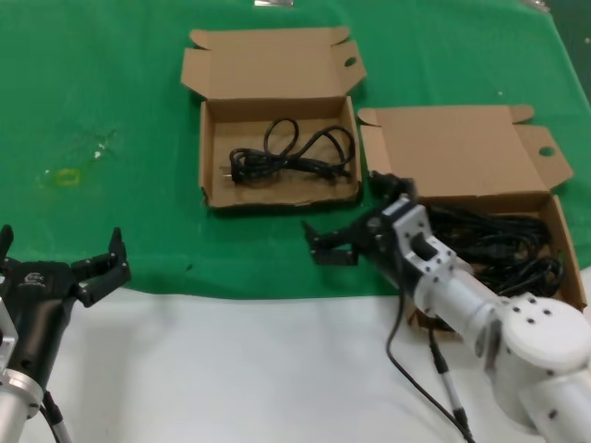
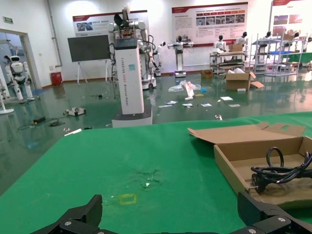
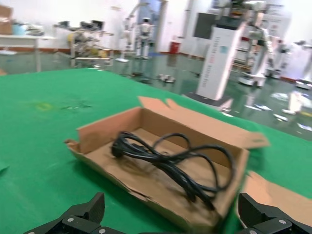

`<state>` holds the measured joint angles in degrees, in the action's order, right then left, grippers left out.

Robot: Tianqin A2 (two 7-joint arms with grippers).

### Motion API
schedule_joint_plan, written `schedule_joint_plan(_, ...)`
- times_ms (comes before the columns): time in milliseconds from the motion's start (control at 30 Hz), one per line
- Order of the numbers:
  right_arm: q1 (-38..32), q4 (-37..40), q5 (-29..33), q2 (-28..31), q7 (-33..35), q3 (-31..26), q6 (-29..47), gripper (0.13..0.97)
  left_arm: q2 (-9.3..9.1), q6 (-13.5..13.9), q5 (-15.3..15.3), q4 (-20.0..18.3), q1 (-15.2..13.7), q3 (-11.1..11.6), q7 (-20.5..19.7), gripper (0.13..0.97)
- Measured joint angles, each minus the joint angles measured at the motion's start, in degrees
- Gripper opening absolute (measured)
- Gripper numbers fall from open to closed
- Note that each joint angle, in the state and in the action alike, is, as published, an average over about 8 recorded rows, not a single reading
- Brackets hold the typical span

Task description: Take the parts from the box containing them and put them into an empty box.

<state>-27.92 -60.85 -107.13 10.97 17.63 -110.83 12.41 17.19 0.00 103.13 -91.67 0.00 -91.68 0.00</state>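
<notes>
Between the two cardboard boxes, the right gripper (image 1: 325, 242) hovers with jaws spread and empty. One looped power cord (image 1: 291, 152) lies in the far box (image 1: 277, 197), ahead of the jaws; more cords (image 1: 499, 245) fill the near box (image 1: 565, 238). Left gripper (image 1: 88, 269) waits open.

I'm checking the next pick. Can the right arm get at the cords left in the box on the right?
Probably yes. The right gripper hangs open just beside that box, whose lid is folded back, so the pile of cords lies uncovered. The arm's own forearm crosses over the box, but leaves the cords within reach.
</notes>
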Motion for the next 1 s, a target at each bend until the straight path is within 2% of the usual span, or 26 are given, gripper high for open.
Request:
schedule_joint_plan(733,22.42,-24.75,3.21,5.0,-14.14,15.38,-9.95,0.966,0.0,0.0,0.01,0.0,0.0,0.0,0.0,0.966)
schedule_joint_plan(1000,25.28,-27.91,3.62,5.63,-15.98,17.34,-11.24,0.966,0.0,0.0,0.01,0.0,0.0,0.0,0.0,0.966)
